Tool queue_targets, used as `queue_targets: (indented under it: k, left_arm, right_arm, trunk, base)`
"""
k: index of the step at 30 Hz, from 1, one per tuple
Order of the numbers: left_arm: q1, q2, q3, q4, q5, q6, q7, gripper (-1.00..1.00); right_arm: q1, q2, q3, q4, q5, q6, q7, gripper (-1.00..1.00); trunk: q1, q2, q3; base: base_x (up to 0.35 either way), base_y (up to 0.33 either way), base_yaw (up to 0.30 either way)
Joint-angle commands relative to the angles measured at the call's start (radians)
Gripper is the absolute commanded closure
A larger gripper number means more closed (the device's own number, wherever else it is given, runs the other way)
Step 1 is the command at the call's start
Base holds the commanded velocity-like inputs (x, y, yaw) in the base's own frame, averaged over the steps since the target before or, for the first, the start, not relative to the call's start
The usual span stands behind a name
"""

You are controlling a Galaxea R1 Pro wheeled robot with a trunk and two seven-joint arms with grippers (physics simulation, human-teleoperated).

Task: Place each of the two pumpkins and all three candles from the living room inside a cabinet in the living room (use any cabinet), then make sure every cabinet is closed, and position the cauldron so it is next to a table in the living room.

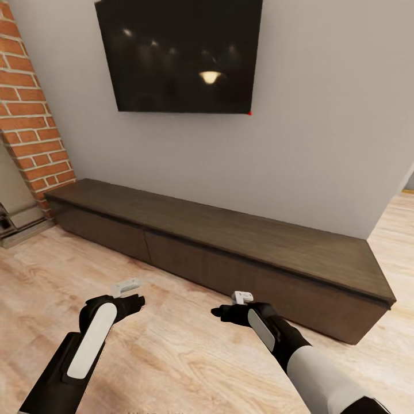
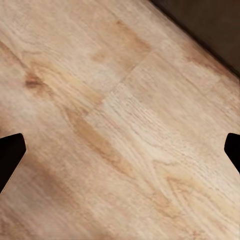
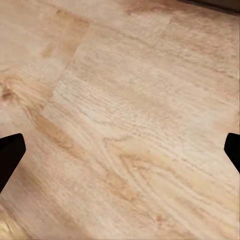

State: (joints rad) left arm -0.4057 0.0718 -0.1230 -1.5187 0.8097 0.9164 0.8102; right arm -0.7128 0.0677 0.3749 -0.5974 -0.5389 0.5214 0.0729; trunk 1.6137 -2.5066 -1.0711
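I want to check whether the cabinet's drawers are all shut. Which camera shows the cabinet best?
The head view: the whole cabinet runs along the wall under the TV, its dark fronts flush, so it looks closed. The left wrist view catches only a dark corner of it beyond the floor; the right wrist view shows a thin dark sliver.

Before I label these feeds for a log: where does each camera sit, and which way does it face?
Head view: on the head, facing forward and down at the cabinet, TV and brick wall; both arms show, left gripper, right gripper.
Left wrist view: near the left gripper, facing down at the floor; dark fingertips at both edges.
Right wrist view: near the right gripper, facing the floor; fingertips at the edges.
All three share the wooden floor.
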Motion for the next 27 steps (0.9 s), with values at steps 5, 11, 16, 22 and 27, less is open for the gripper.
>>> queue_targets:
  k: [5,11,16,22,27]
  left_arm:
    - [-0.001,0.004,0.004,0.0,0.008,-0.001,0.011,-1.0]
    - [-0.001,0.008,0.084,0.03,0.007,-0.001,0.014,-1.0]
    - [-0.008,0.017,0.151,0.132,0.005,-0.001,0.011,-1.0]
    - [-0.01,0.019,0.156,0.228,0.004,-0.017,0.01,-1.0]
    - [-0.013,0.04,0.156,0.43,-0.002,-0.13,0.001,-1.0]
  right_arm:
    - [0.0,0.0,0.001,0.0,0.002,0.003,-0.05,-1.0]
    - [0.0,0.0,0.002,0.001,0.006,0.003,-0.108,-1.0]
    - [0.0,0.0,0.004,0.002,0.011,0.004,-0.149,-1.0]
    - [0.0,-0.002,0.004,0.013,0.013,0.003,-0.152,-1.0]
    - [0.003,-0.01,0.003,0.033,0.012,-0.001,-0.151,-1.0]
  trunk:
    - [0.0,0.0,-0.001]
    - [0.0,0.0,-0.003]
    - [0.0,0.0,-0.007]
    - [0.0,0.0,-0.013]
    - [0.0,0.0,-0.018]
  base:
    - [0.0,0.0,0.274]
    - [0.0,0.0,0.274]
    - [0.0,0.0,0.258]
    - [0.0,0.0,0.239]
    - [0.0,0.0,0.228]
